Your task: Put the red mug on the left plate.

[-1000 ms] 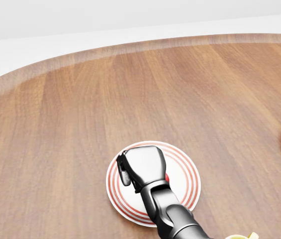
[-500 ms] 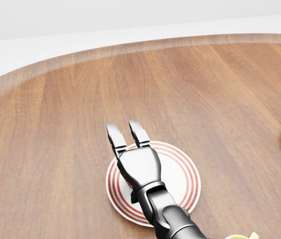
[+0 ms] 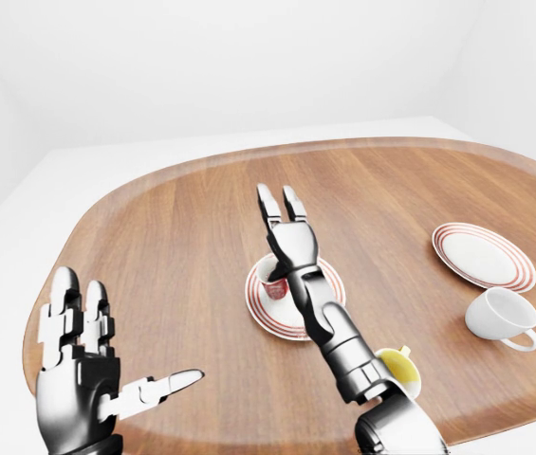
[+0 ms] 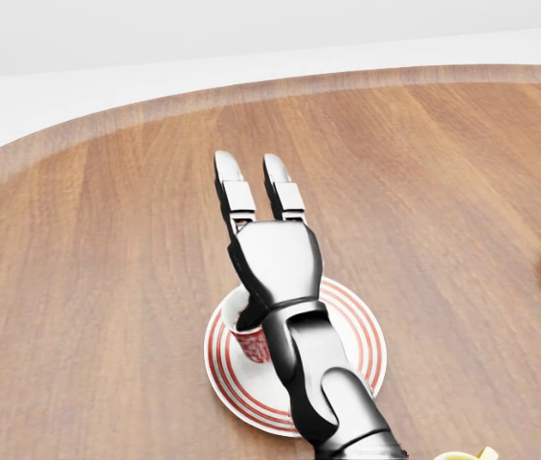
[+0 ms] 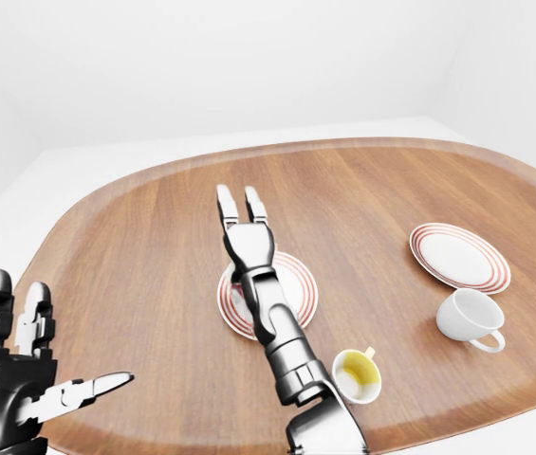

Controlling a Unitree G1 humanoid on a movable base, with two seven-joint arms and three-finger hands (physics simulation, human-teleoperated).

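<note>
Releasing appears finished: the mug (image 4: pixel 249 337) is set upright on the left plate (image 4: pixel 356 331), mid-table (image 3: pixel 182 218). The right hand (image 4: pixel 256 196) is spread above it, holding nothing. Withdrawal is called for.

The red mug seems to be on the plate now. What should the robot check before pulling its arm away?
1. Red mug on the left plate: ok.
2. Mug upright: ok.
3. Right hand fingers open, off the mug: ok.
4. Mug centred on the plate: not ok, it sits near the plate's left edge in the head view.
5. Arm clear of the yellow mug: cannot tell.
6. Left hand clear of everything: ok.
</note>
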